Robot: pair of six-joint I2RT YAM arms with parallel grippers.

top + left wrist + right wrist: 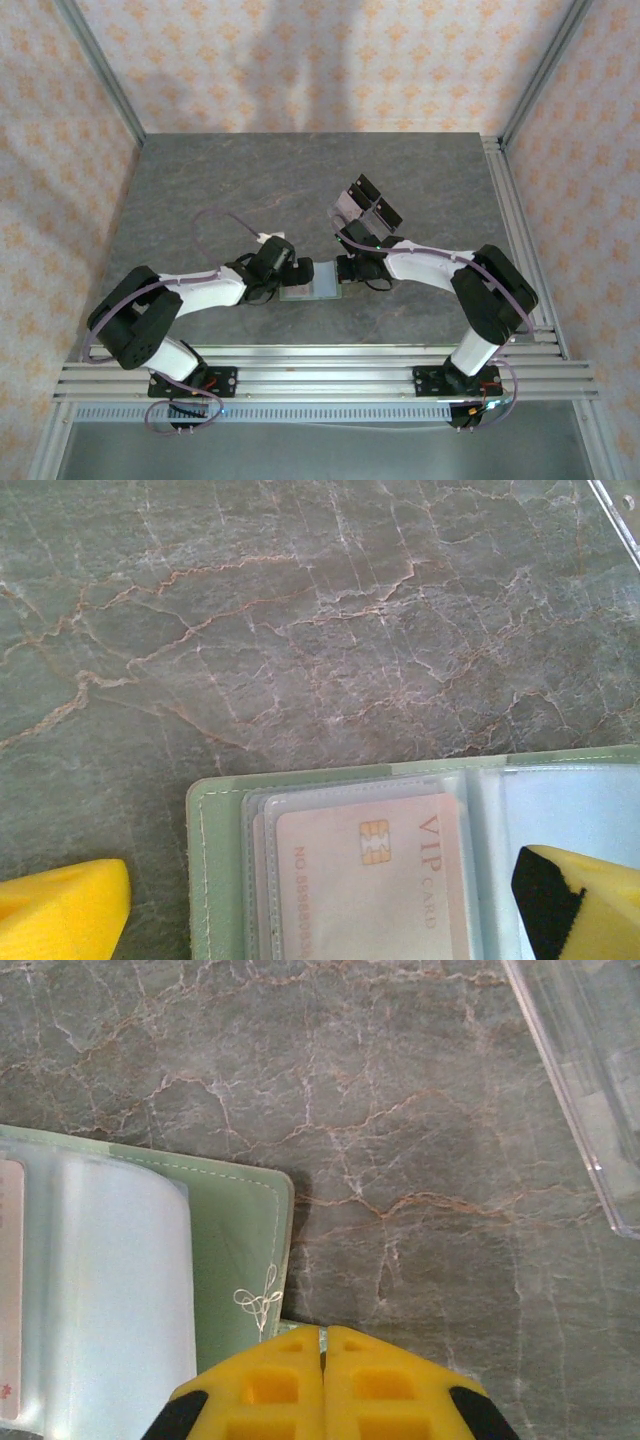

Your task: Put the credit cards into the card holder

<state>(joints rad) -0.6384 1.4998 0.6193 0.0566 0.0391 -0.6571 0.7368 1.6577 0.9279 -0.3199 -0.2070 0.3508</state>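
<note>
The sage-green card holder point(308, 284) lies open on the table between my two grippers. In the left wrist view its left half point(215, 860) carries clear sleeves, and a pinkish "VIP" credit card point(370, 880) with a gold chip sits in the top sleeve. A second pinkish edge peeks out behind it. My left gripper point(325, 908) is open, with one yellow finger point(70, 910) left of the holder and the other point(590, 910) over its right half. My right gripper point(323, 1335) is shut at the holder's right edge point(235, 1240), a thin green sliver pinched between its tips.
A clear acrylic stand with black panels point(365, 207) stands just behind the right gripper, and its edge point(580, 1070) shows at the upper right of the right wrist view. Bare marbled table surrounds the holder. Aluminium rails run along the near and right edges.
</note>
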